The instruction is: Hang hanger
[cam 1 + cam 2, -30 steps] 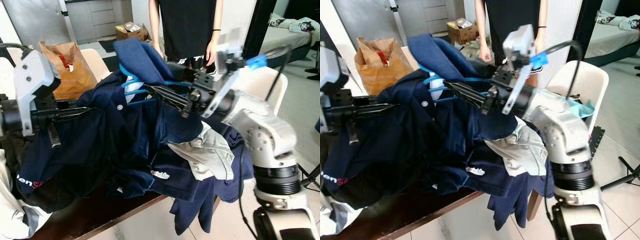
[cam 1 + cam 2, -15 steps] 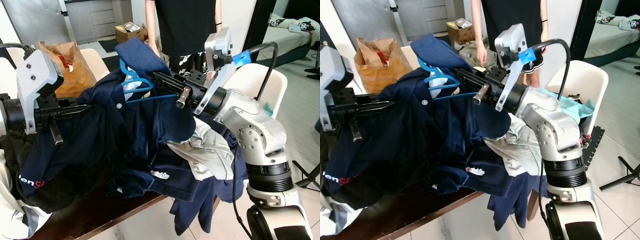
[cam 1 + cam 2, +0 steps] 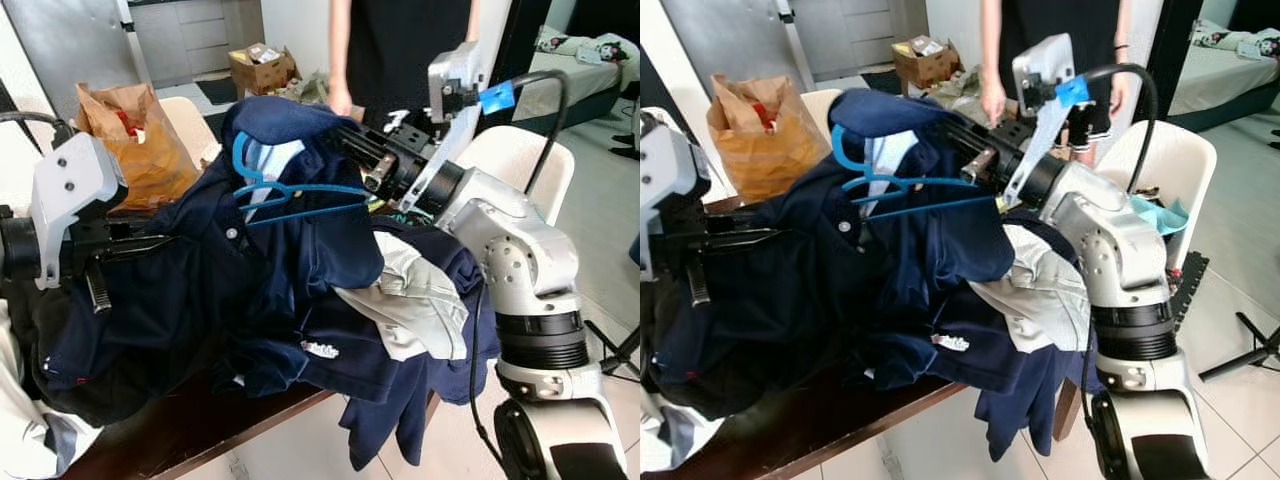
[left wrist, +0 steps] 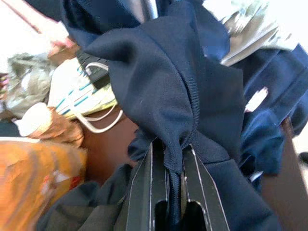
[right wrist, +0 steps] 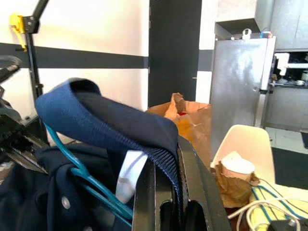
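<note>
Presently noted: brown paper bag at upper left of the eye views, red item showing at its mouth; cardboard box at top centre, contents unclear. Blue hanger at centre, inside the collar of a navy polo shirt heaped on the desk. Right pincer clamped on the shirt's collar. Left pincer clamped on a fold of the same shirt. Seen by both wrist cameras: striped cloth and white cord on the desk. Person standing behind.
</note>
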